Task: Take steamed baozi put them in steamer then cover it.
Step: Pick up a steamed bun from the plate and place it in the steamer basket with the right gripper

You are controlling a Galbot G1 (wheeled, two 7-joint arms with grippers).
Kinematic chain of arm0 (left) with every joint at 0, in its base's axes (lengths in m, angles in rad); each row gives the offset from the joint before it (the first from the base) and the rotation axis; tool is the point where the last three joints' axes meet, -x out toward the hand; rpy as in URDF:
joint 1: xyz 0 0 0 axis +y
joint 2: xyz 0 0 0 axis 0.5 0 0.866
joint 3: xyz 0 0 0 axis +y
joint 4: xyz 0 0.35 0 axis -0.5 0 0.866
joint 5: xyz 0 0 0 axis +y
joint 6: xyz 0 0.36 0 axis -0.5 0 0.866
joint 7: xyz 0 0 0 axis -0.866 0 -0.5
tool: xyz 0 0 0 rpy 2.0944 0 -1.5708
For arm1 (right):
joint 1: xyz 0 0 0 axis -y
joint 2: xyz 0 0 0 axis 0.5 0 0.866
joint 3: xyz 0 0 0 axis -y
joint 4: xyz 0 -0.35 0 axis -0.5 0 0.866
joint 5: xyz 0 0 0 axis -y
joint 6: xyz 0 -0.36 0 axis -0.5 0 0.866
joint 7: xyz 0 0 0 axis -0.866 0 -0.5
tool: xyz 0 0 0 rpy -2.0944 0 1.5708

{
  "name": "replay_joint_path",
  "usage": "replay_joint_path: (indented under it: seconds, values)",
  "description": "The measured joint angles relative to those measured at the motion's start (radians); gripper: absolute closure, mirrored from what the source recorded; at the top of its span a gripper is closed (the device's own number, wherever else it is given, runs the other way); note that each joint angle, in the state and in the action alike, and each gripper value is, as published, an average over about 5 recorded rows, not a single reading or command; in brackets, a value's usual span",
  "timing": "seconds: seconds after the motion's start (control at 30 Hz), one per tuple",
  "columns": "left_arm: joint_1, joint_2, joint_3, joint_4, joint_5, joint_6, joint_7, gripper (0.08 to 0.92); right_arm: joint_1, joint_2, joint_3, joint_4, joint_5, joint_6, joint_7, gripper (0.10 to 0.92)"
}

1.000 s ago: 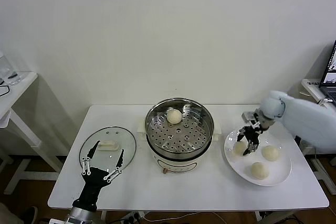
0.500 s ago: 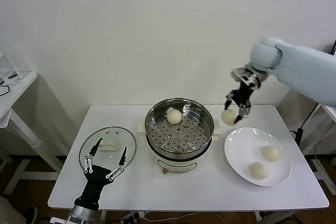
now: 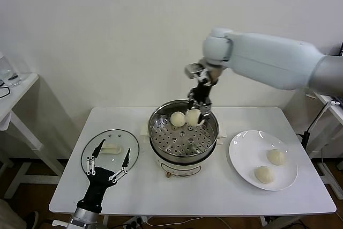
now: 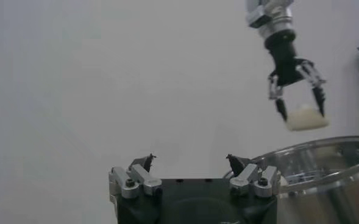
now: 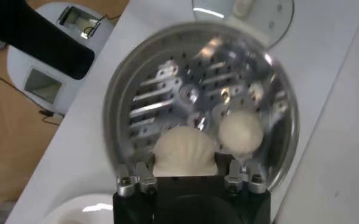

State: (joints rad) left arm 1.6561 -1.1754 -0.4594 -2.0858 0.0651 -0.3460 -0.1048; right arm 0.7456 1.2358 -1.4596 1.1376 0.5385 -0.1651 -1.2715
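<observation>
My right gripper (image 3: 196, 115) is shut on a cream-white baozi (image 3: 193, 117) and holds it over the back of the steel steamer (image 3: 183, 131), beside another baozi (image 3: 177, 118) on the perforated tray. In the right wrist view the held baozi (image 5: 184, 151) sits between the jaws, with the other baozi (image 5: 242, 133) beside it. Two more baozi (image 3: 276, 156) (image 3: 264, 174) lie on the white plate (image 3: 246, 154). The glass cover (image 3: 110, 147) with its cream handle lies on the table at the left. My left gripper (image 3: 107, 167) is open and empty at the cover's near edge.
A white side table (image 3: 13, 92) stands at the far left. The left wrist view shows the right gripper (image 4: 298, 106) with its baozi (image 4: 306, 117) above the steamer's rim (image 4: 325, 158). The white table (image 3: 193, 194) has bare room in front of the steamer.
My right gripper lifted a baozi off the plate and carried it left over the steamer. The plate now holds two. The left arm has barely moved.
</observation>
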Motion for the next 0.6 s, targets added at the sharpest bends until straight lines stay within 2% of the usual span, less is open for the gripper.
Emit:
replay_joint_path:
  seconds: [0.6]
  values:
    - [-0.011,-0.015,-0.009,0.011,0.002,-0.002,-0.004,0.177,-0.145,0.160,-0.001,-0.121,-0.023,-0.018,0.099,0.353]
